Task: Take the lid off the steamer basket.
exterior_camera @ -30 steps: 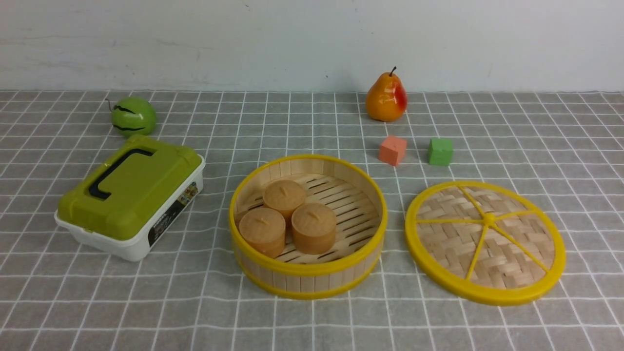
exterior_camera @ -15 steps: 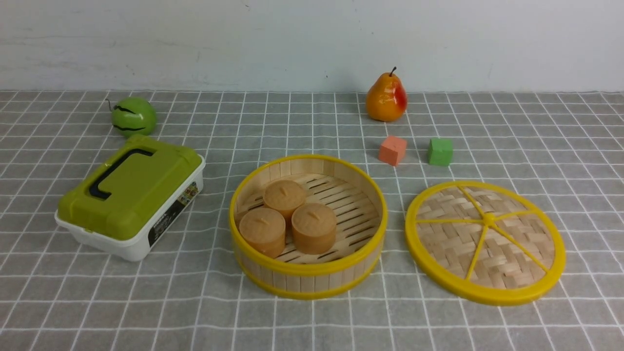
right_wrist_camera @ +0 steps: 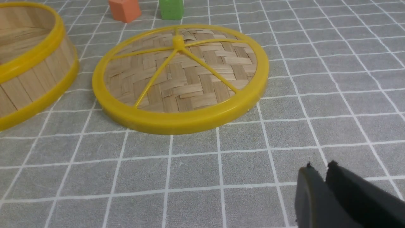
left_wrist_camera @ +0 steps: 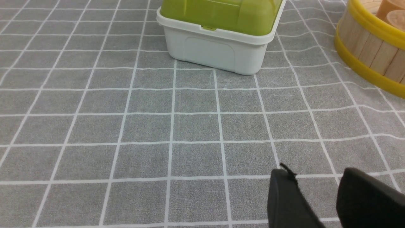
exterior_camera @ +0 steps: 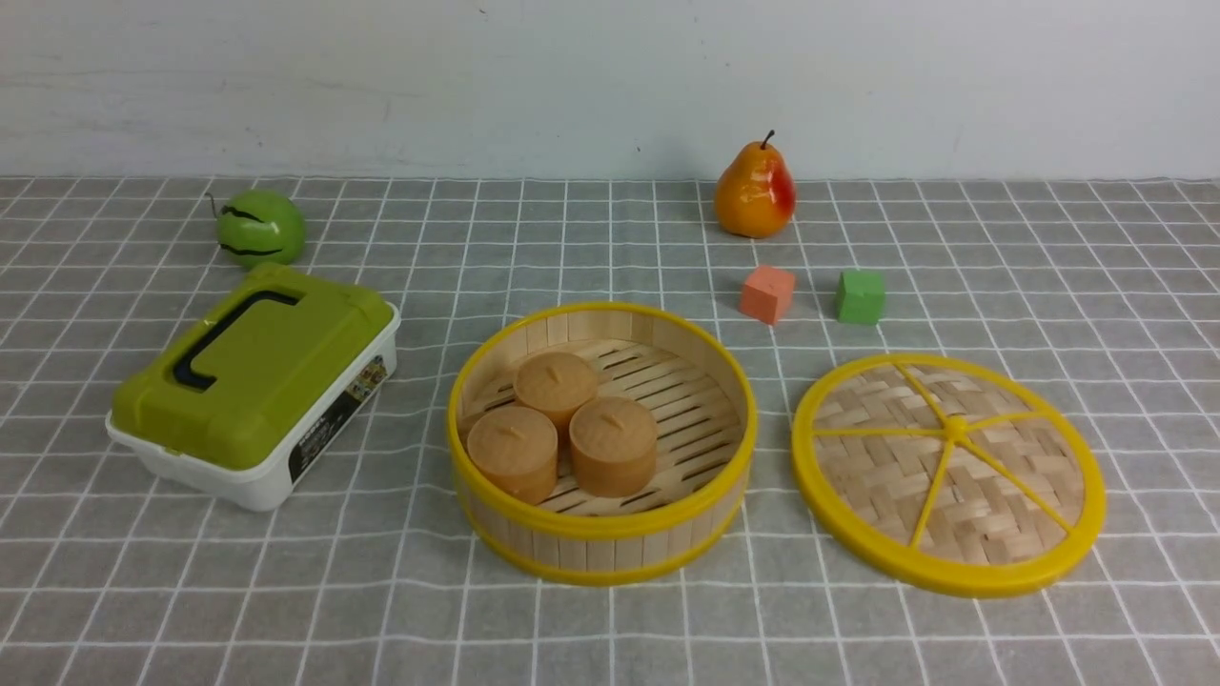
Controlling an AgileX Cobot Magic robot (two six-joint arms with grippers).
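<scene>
Tabletop: gray cloth with white grid
Lid: off, flat at right of the front view
Steamer basket: center, uncovered, three buns inside
Left gripper: fingers apart
Right gripper: fingertips close together; cannot tell whether fully closed

— What does the left wrist view cut off?
— The upper part of the green-lidded box, and most of the steamer basket
— And the right wrist view?
— It crops the basket too, plus the tops of the orange block and green block
</scene>
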